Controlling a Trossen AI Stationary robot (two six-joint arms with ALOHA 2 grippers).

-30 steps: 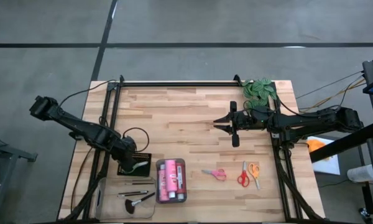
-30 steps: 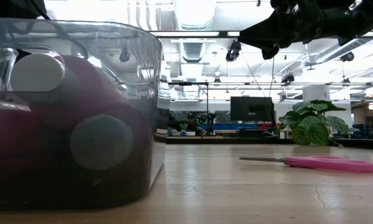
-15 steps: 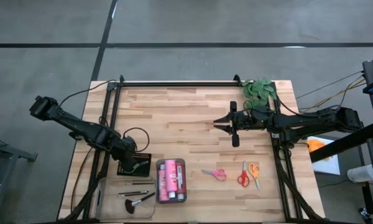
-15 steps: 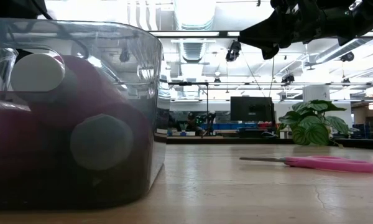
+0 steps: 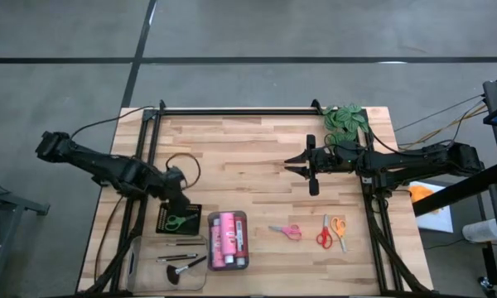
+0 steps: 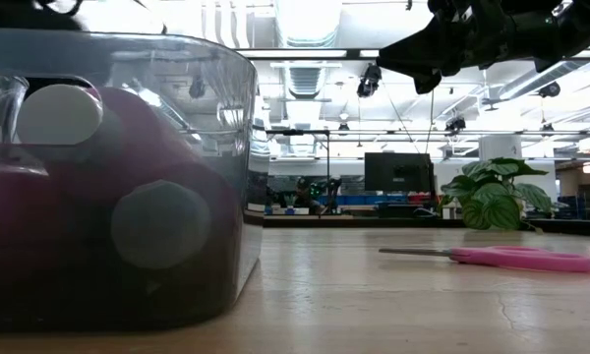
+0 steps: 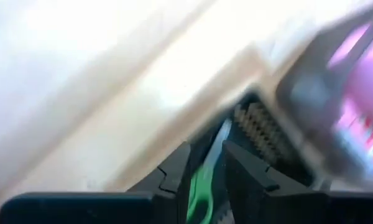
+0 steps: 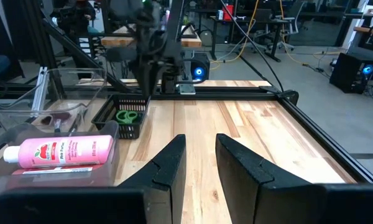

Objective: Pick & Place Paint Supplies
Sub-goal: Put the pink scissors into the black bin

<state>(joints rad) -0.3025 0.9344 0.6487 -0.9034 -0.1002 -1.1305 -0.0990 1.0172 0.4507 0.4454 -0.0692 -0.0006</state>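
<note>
My left gripper point(image 5: 180, 199) hovers open just above and beyond the black tray point(image 5: 161, 228); the right wrist view shows it point(image 8: 150, 81) clear of the tray point(image 8: 133, 129). The green scissors point(image 5: 178, 221) lie flat inside that tray and show blurred between my left fingers point(image 7: 205, 186). Pink paint bottles point(image 5: 226, 240) lie in a clear bin point(image 6: 216, 147). Thin brushes point(image 5: 178, 243) and the fluffy brush point(image 5: 182, 269) lie in a clear tray. Pink point(image 5: 286, 231), red point(image 5: 322, 237) and orange point(image 5: 340, 230) scissors lie on the table. My right gripper point(image 5: 288, 168) waits open, raised mid-table.
A green leafy plant point(image 5: 345, 117) sits at the far right corner. A black frame rail point(image 5: 232, 111) runs along the far edge, with rails down both sides. Bare wood lies between the two grippers and along the far half of the table point(image 5: 232, 149).
My left gripper has risen from the black tray and drawn back toward the far edge, its arm swinging up. The green scissors stay lying in the tray, now uncovered. My right arm has kept still.
</note>
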